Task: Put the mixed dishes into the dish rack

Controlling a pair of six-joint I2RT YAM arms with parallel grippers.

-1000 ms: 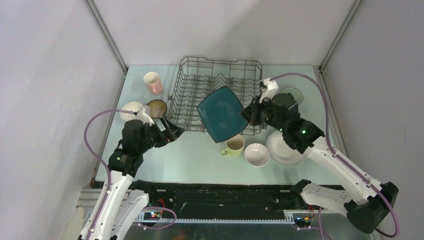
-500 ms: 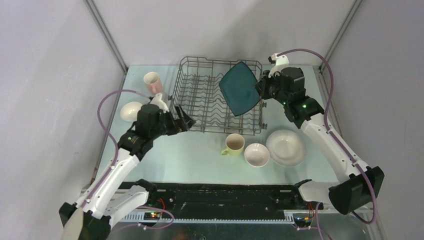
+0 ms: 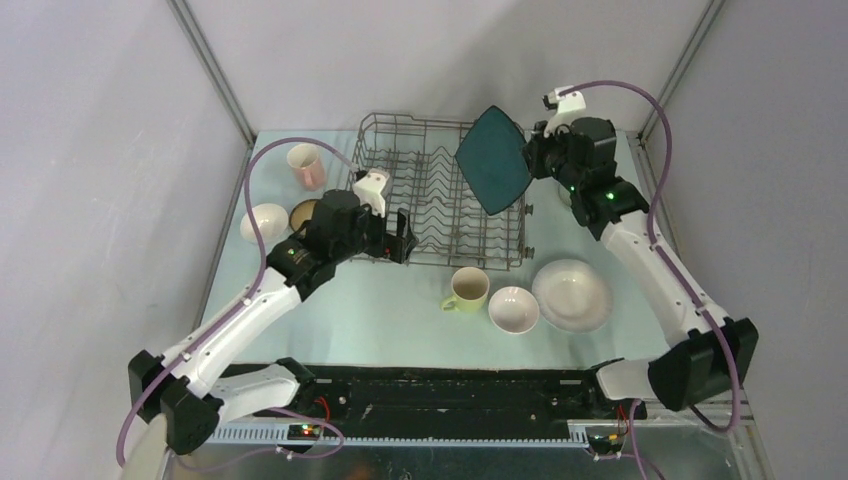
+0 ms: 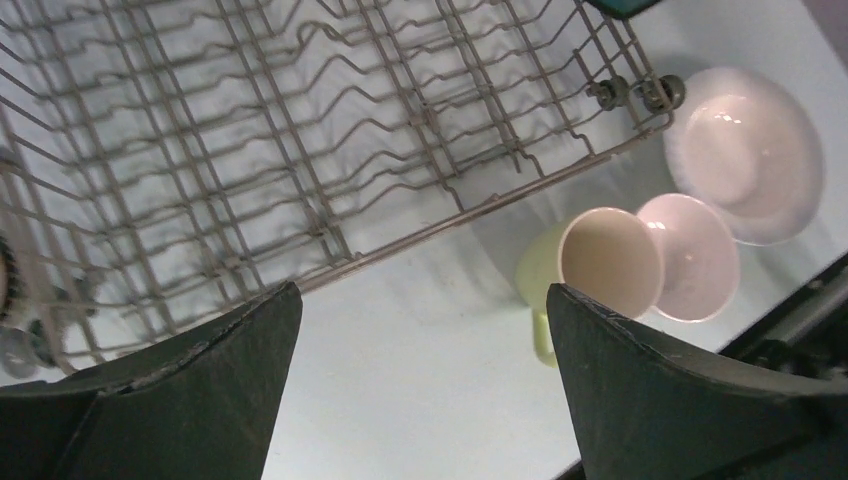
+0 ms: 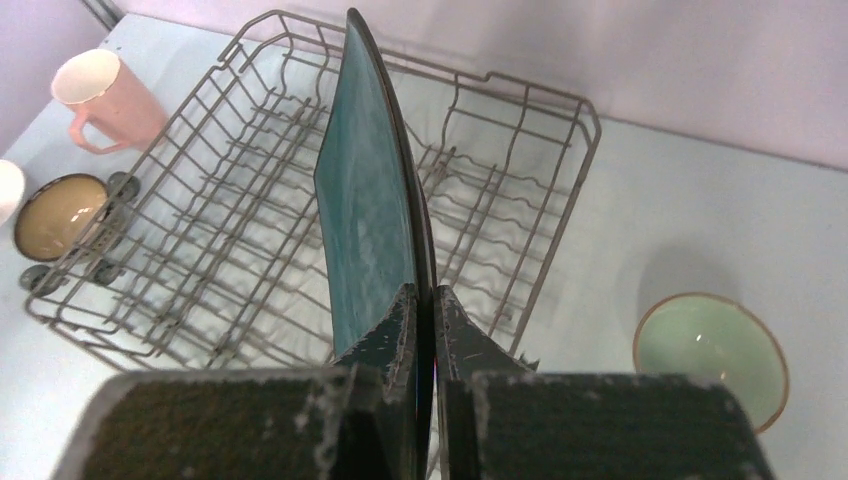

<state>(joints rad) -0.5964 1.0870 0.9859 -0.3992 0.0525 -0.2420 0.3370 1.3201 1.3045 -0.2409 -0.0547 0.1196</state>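
Note:
My right gripper [image 3: 535, 160] [image 5: 421, 290] is shut on the teal square plate [image 3: 493, 160] [image 5: 365, 200] and holds it on edge above the right part of the dish rack [image 3: 420, 200] [image 5: 230, 230]. My left gripper [image 3: 400, 240] [image 4: 422, 290] is open and empty over the rack's front edge [image 4: 300, 130]. In front of the rack stand the yellow-green mug [image 3: 468, 290] [image 4: 590, 265], a white bowl [image 3: 514, 309] and the white round plate [image 3: 572, 295]. Left of the rack are the pink cup [image 3: 307, 165], the dark brown bowl [image 3: 305, 214] and another white bowl [image 3: 263, 222].
The pale green bowl [image 5: 712, 355] sits on the table right of the rack; the right arm hides it in the top view. Grey walls close in the table on the left, back and right. The rack holds no dishes.
My right gripper has carried the teal plate up and to the back right, turning it on edge over the rack. My left arm has swung right, from the bowls to the rack's front.

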